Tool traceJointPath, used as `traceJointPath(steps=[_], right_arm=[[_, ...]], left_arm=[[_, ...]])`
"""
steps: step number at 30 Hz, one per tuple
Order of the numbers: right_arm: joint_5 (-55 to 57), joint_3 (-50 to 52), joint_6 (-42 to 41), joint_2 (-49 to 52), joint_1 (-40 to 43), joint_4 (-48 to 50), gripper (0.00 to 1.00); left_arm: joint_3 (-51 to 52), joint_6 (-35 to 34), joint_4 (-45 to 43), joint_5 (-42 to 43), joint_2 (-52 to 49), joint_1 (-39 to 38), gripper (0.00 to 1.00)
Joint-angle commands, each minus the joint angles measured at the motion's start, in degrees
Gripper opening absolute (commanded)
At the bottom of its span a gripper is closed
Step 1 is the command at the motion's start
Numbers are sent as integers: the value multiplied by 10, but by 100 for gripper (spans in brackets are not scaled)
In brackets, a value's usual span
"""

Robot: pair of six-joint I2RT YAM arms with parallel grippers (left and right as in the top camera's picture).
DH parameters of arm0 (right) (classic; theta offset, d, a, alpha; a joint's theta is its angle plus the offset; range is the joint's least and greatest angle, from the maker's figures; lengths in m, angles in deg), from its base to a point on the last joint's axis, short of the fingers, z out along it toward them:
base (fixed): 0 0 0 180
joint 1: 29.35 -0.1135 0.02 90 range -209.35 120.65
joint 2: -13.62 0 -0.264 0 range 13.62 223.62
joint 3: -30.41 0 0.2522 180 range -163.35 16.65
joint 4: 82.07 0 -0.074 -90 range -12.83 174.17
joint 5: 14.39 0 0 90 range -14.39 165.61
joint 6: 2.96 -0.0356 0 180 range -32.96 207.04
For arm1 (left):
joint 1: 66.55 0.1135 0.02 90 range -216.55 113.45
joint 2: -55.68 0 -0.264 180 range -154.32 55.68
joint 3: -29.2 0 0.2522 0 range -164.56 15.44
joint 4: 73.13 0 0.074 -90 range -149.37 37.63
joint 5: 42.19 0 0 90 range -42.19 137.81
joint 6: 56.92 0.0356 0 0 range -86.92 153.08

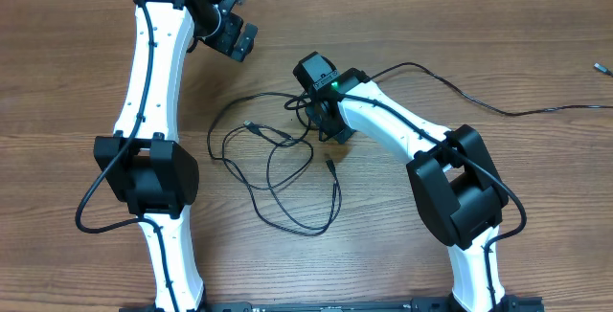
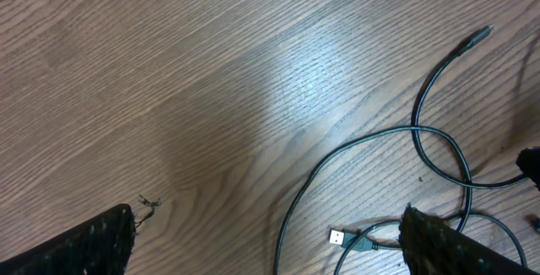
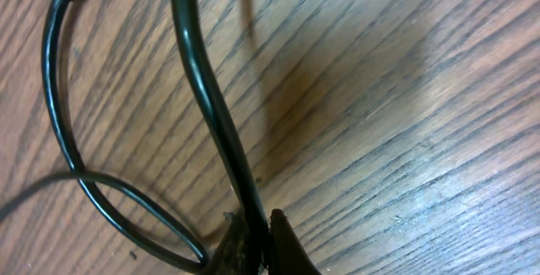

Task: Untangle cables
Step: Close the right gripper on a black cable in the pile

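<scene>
Overhead view: the cables [image 1: 278, 173] are sprawled in loose loops across the middle of the frame on the wooden table [image 1: 431, 25]. The right gripper [image 1: 330, 130] is parked on the upper-right edge of that tangle, so most of the slack lies down and to the left of it. The left gripper [image 1: 235, 36] is up near the top of the frame, well apart from the loops, so the right arm is clearly the nearer one.

In the right wrist view the fingertips [image 3: 283, 245] are seen pressed together at the bottom centre, with one black strand [image 3: 211, 98] pinched between them. Its long axis runs from the top of the frame down to the pinch, leaning a bit right. A thinner loop [image 3: 110, 195] is crossed under it at lower left, so probably that crossing is what any pull has to clear.

In the left wrist view the fingers [image 2: 76, 245] are spread wide with nothing held; a USB plug [image 2: 337, 238] and some loops are seen at lower right.
</scene>
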Motion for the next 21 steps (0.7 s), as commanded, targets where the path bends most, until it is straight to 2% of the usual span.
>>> traceJointPath(steps=[1, 10, 21], right_arm=[[-24, -5, 54, -27, 2, -2, 4], [-116, -5, 191, -89, 2, -15, 4], [-138, -5, 234, -146, 23, -68, 4]], left_arm=[[3, 12, 3, 11, -4, 3, 100], [3, 12, 9, 9, -4, 3, 100], [3, 11, 16, 9, -4, 2, 100]])
